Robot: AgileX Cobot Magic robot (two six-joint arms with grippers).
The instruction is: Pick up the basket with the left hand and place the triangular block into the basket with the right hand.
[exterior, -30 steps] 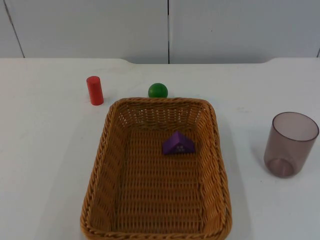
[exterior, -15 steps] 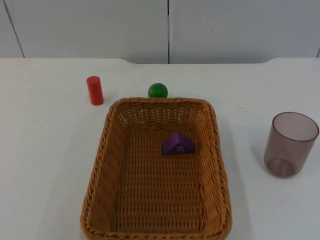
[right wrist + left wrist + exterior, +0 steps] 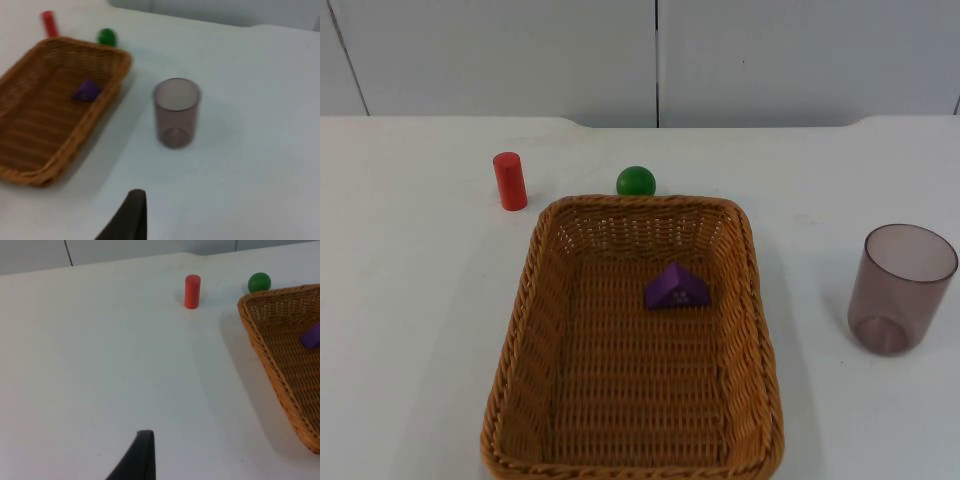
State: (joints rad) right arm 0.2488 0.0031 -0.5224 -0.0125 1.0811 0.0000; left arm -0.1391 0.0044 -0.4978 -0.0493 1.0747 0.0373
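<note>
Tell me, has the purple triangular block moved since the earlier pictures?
No. The purple triangular block lies inside the basket, at the same spot relative to the green ball.

basket (image 3: pixel 520 380): near rim cut off | triangular block (image 3: pixel 312 335): partly cut, perhaps purple

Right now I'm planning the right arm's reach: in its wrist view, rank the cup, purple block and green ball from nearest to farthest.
1. Cup, standing well beyond the right gripper's fingertip.
2. Purple block, inside the basket.
3. Green ball, behind the basket's far rim.
</note>
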